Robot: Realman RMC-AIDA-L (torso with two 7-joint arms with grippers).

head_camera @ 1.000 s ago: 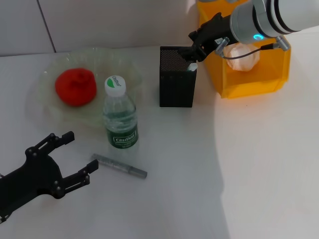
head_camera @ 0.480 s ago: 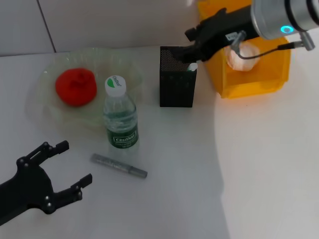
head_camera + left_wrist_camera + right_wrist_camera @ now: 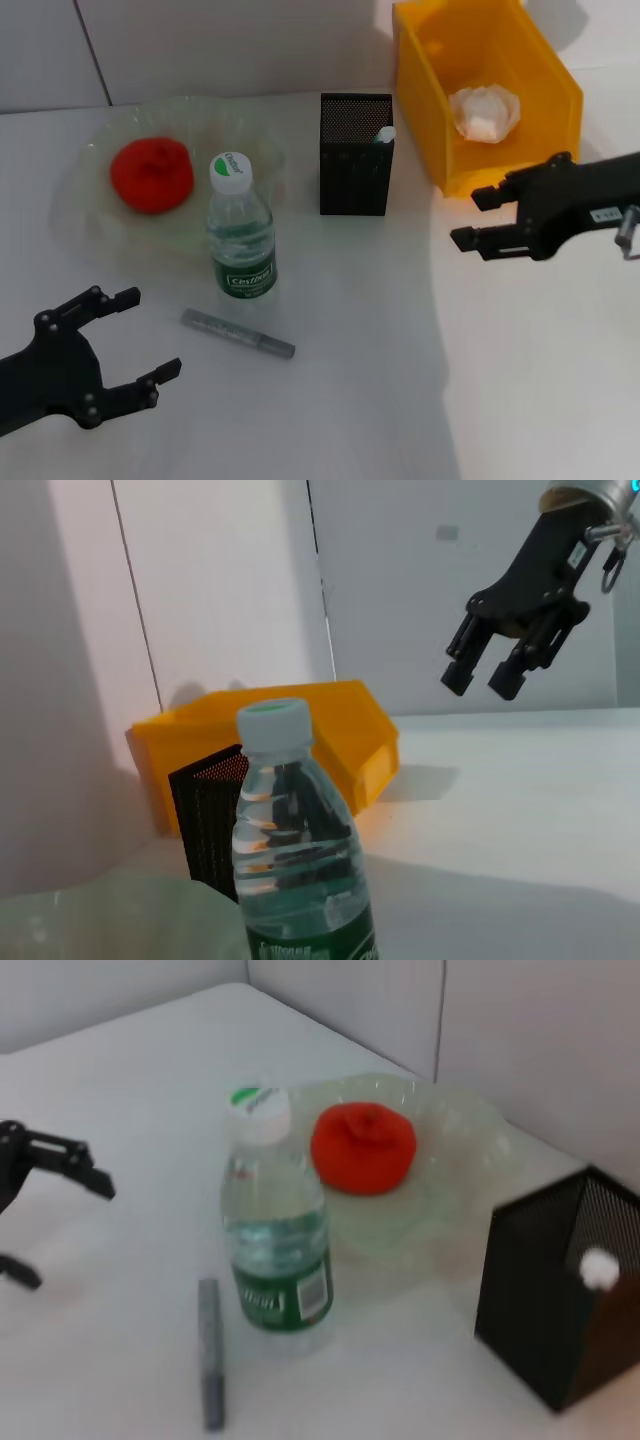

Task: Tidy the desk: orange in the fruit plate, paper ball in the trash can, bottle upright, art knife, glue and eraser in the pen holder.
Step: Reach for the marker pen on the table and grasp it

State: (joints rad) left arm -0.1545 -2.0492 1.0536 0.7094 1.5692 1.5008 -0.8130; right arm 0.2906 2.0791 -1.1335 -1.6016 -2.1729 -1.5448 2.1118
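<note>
The orange (image 3: 152,175) lies in the fruit plate (image 3: 80,215). The bottle (image 3: 240,235) stands upright in front of the plate. The art knife (image 3: 238,333) lies flat on the desk (image 3: 360,400) near the bottle. The pen holder (image 3: 355,155) stands mid-desk with the glue's white tip (image 3: 385,134) sticking out. The paper ball (image 3: 485,112) sits in the trash can (image 3: 430,130). My right gripper (image 3: 472,217) is open and empty in front of the trash can. My left gripper (image 3: 150,333) is open and empty, left of the art knife. The eraser is not visible.
The right wrist view shows the bottle (image 3: 272,1240), orange (image 3: 363,1148), art knife (image 3: 210,1352), pen holder (image 3: 550,1300) and the left gripper (image 3: 50,1175). The left wrist view shows the bottle (image 3: 295,850), trash can (image 3: 290,740) and the right gripper (image 3: 500,670).
My right gripper has drawn away from the pen holder's top to the front right, empty; the glue's white tip stays in the holder. My left gripper has pulled back slightly toward the front.
</note>
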